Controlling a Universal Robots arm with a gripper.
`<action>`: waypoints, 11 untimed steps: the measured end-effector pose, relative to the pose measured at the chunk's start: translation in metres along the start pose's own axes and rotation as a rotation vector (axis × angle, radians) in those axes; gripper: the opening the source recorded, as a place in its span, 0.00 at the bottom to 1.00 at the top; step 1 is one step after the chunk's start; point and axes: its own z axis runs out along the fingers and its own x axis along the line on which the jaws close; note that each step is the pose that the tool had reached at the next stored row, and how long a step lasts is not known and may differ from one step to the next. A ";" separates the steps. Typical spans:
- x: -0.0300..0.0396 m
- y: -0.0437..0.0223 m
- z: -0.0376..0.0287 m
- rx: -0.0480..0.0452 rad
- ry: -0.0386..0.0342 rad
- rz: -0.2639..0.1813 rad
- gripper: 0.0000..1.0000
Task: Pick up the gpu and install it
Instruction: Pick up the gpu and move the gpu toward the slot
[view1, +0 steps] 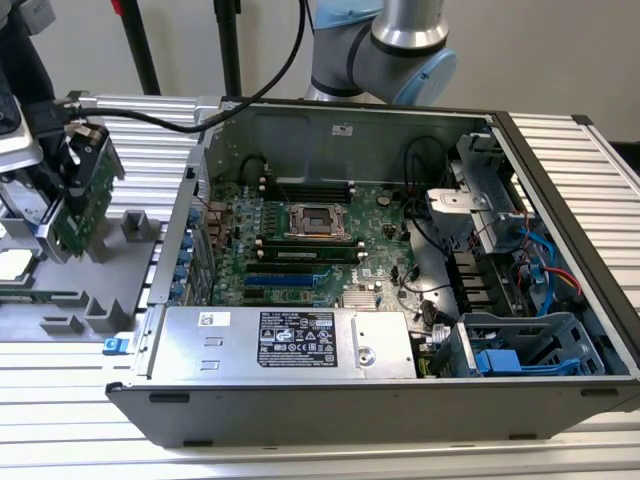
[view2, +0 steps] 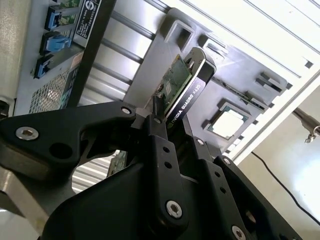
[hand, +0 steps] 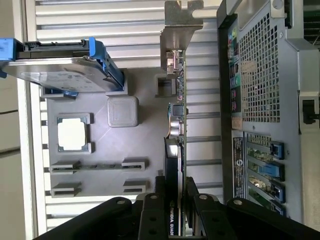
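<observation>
I have the gripper (view1: 68, 190) clenched on the gpu (view1: 88, 205), which stands on edge over the grey parts tray (view1: 140, 228), at about nine o'clock of the open computer case (view1: 330, 400) in the exterior view. In the second wrist view the black fingers (view2: 159, 145) pinch the card (view2: 184, 82) across its thickness, green board on one face and black shroud on the other. In the first wrist view the silver bracket (hand: 180, 22) is at the end of the card farthest from the gripper (hand: 175, 202), with the case's rear wall (hand: 260, 75) just beside it.

I judge the step in hand to be the lift off the tray. I cannot tell whether the card's edge is quite free of the tray's holder (view1: 103, 248). To do this well I want a straight pull along the card's own plane, no twist, and a firm pinch so the board does not pivot. I watch the bracket against the rear wall and the blue-framed hard drive (hand: 60, 67), and mind the motherboard (view1: 300, 235) at three o'clock of the card.
</observation>
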 end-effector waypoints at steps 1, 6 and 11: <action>0.0001 0.0001 -0.0006 0.0000 -0.0001 0.000 0.00; 0.0000 0.0002 -0.0039 0.0000 -0.0001 0.000 0.00; -0.0001 0.0003 -0.0069 -0.0001 -0.0001 0.000 0.00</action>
